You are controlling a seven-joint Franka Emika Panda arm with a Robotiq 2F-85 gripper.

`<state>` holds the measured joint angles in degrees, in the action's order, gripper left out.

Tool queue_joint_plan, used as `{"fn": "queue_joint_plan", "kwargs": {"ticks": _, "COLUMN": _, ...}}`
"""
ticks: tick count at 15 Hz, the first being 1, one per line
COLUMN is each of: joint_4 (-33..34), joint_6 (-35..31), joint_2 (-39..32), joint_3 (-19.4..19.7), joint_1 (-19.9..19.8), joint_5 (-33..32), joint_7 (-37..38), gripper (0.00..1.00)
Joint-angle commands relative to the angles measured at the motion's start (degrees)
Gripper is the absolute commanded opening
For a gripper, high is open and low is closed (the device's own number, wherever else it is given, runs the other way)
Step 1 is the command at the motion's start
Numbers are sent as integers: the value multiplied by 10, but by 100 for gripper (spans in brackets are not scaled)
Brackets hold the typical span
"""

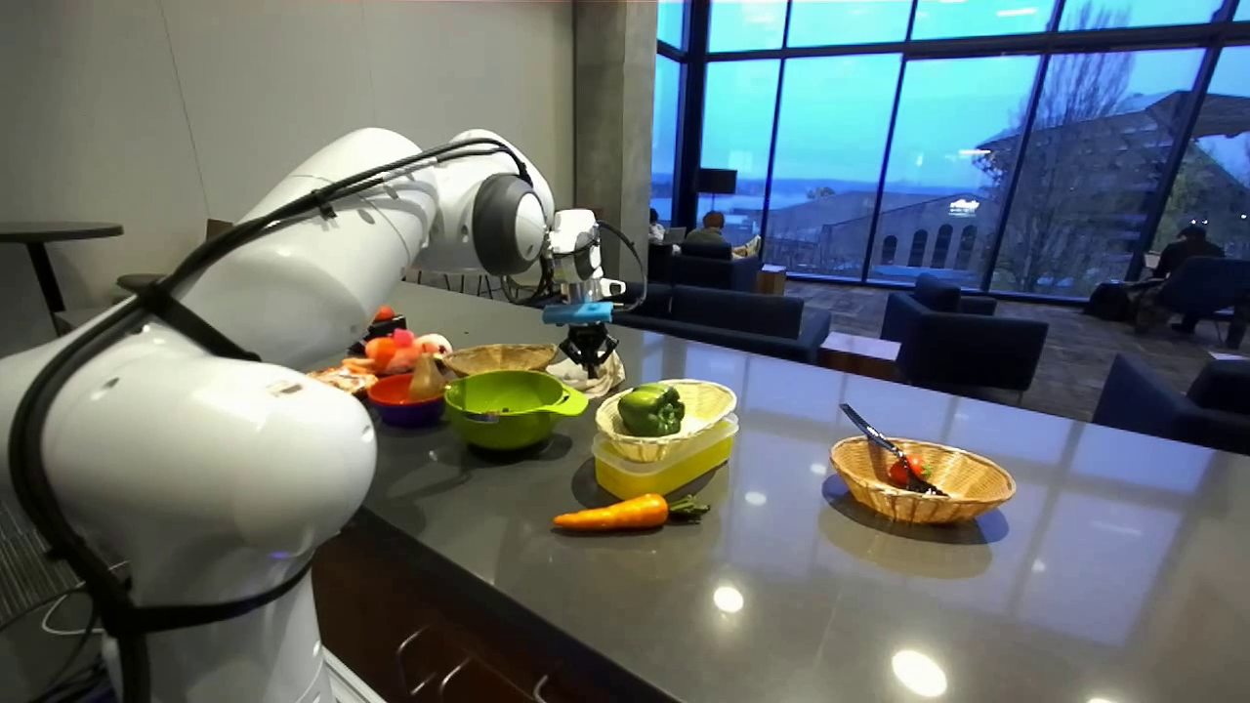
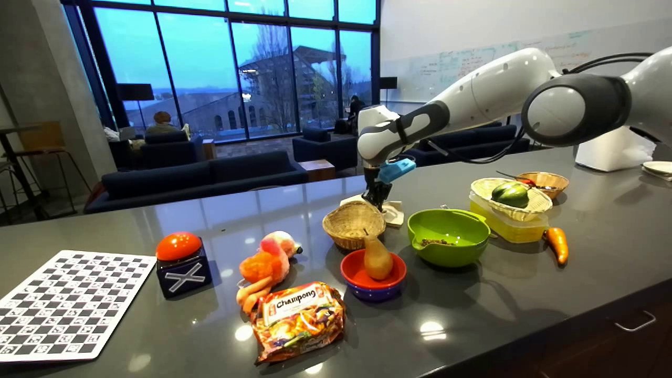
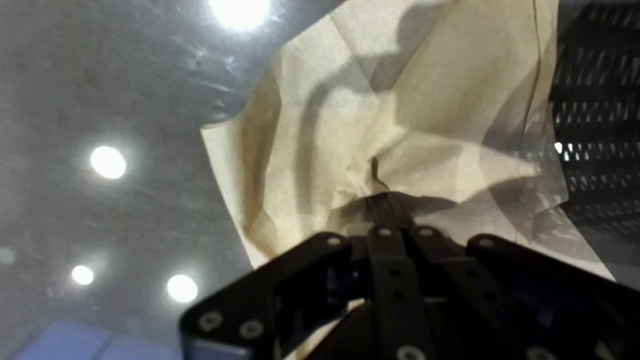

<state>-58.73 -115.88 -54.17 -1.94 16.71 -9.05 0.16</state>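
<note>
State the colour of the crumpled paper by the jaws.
The crumpled paper is light brown; it shows best in the wrist view.

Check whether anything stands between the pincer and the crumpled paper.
Nothing visible does: in the wrist view, the shut pincer has its tips right at the creases of the crumpled paper, with no object between. The nearest woven basket stands beside the paper.
</note>
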Motion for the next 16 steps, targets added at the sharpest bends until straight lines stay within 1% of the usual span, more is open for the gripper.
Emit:
{"fn": "queue_joint_plan", "kwargs": {"ticks": 1, "joint_4": 59, "joint_6": 24, "joint_2": -37, "joint_3": -1, "joint_1": -4, "joint_5": -4, "joint_7": -14, "gripper": 0}}
{"fn": "queue_joint_plan", "kwargs": {"ticks": 4, "joint_4": 61, "joint_6": 19, "joint_2": -38, "joint_3": 5, "joint_1": -13, "joint_5": 2, "joint_7": -9, "gripper": 0}}
{"fn": "queue_joint_plan", "kwargs": {"ticks": 6, "joint_4": 51, "joint_6": 16, "joint_2": -30, "joint_3": 8, "joint_1": -23, "joint_5": 6, "joint_7": -1, "gripper": 0}}
{"fn": "queue_joint_plan", "kwargs": {"ticks": 11, "joint_4": 18, "joint_6": 3, "joint_2": -14, "joint_3": 10, "joint_1": -58, "joint_5": 18, "joint_7": 18, "gripper": 0}}
{"fn": "queue_joint_plan", "kwargs": {"ticks": 16, "joint_4": -13, "joint_6": -21, "joint_2": 3, "joint_3": 8, "joint_1": -97, "joint_5": 49, "joint_7": 40, "gripper": 0}}
